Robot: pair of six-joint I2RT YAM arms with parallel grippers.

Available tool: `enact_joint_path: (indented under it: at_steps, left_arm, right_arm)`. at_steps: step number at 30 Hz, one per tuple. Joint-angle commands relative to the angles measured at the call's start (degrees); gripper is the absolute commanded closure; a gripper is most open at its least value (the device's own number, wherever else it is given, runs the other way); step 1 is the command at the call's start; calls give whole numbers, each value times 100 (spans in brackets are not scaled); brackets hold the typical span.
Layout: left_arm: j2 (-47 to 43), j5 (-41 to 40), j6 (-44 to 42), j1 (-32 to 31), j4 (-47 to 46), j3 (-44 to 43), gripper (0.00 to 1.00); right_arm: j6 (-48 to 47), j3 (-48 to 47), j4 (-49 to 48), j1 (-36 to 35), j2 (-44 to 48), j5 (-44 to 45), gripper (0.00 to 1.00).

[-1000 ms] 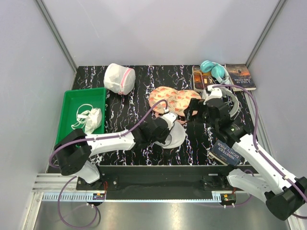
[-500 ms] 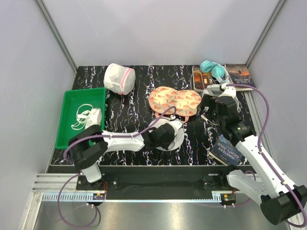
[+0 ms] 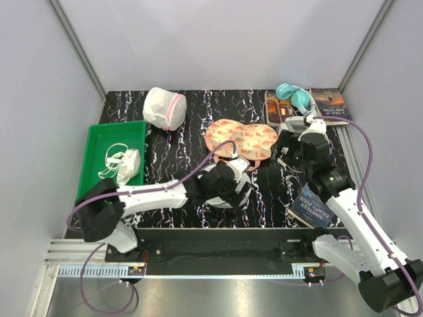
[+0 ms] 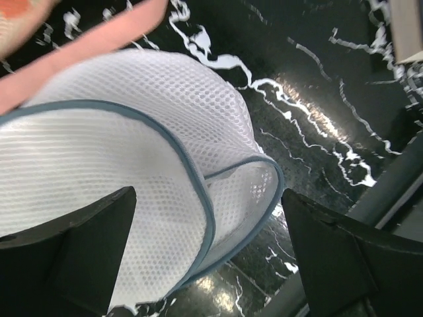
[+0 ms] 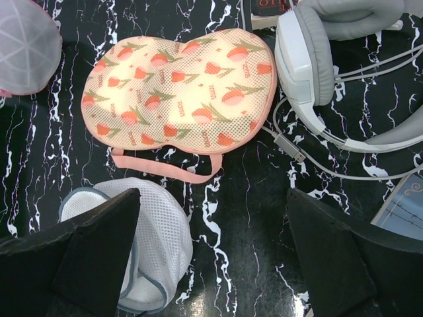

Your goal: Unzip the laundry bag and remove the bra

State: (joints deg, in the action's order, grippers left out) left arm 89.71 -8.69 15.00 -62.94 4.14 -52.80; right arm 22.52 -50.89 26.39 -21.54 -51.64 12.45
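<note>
Toward the near middle of the table [image 3: 178, 142]: the laundry bag [image 3: 242, 191] lies on the black marbled top, directly under the left wrist. Its grey zip band gapes at one side in the left wrist view. Nothing solid shows inside, though the mesh hides much.
Green tray [image 3: 115, 132]: the bra [image 3: 125, 165] lies in it at the far left, well apart from the bag, so the removal looks done.
Left gripper [image 4: 208, 198]: fingers spread wide, straddling the bag and pinching nothing.
Risk at the bag: if the arm pulls away low or sideways, a fingertip could hook the mesh or the zip band and drag the bag along.
Pink strap [image 5: 165, 168]: it belongs to the floral pouch [image 5: 178, 92] and runs along the bag's far edge, just beside or touching it; which of the two cannot be told. A snagged bag would tug the strap and shift the pouch.
Right gripper [image 5: 213, 195]: spread wide and empty, hovering at the right edge of the pouch.
Risk on the right: a drop or an outward swing could catch the cable [image 5: 317, 168] of the white headphones [image 5: 310, 59] just beside.
</note>
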Motion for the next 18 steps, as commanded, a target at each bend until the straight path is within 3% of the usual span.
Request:
enact_joint_path:
  at_steps: [1,8,15,18]
  left_arm:
    - [-866,-142,-164,229,113,-64,1]
    - [-2167,403,213,1704,420,68,1]
    - [-3266,736,802,4346,1159,32,1]
    - [-3653,825,916,5043,1352,15,1]
  right_arm:
    - [-134,-61,-169,115,92,-75,0]
    - [-213,-70,-354,492,5,-436,0]
    - [-266,-52,-433,1011,13,-822,0]
    - [-292,0,-433,1195,66,-954,0]
